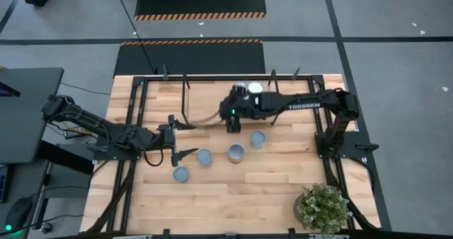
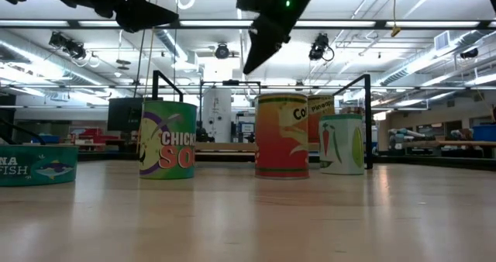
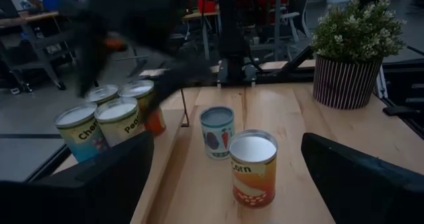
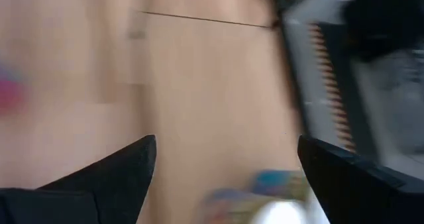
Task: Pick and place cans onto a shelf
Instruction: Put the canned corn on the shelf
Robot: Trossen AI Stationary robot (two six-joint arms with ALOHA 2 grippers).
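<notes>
Four small metal cans stand loose on the tabletop. One is an orange-sided corn tin (image 3: 253,168), just ahead of the left pincer (image 1: 188,139), whose fingers are spread wide and empty. A blue-grey vegetable tin (image 3: 217,131) stands just behind it. Each is probably rigid, smooth and fairly heavy if full, so best clasped across its mid-wall. Beyond, the right pincer (image 1: 232,128) hangs parted, holding nothing, beside the black-railed light-wood shelf (image 1: 205,97), where four more cans (image 3: 118,118) cluster.
</notes>
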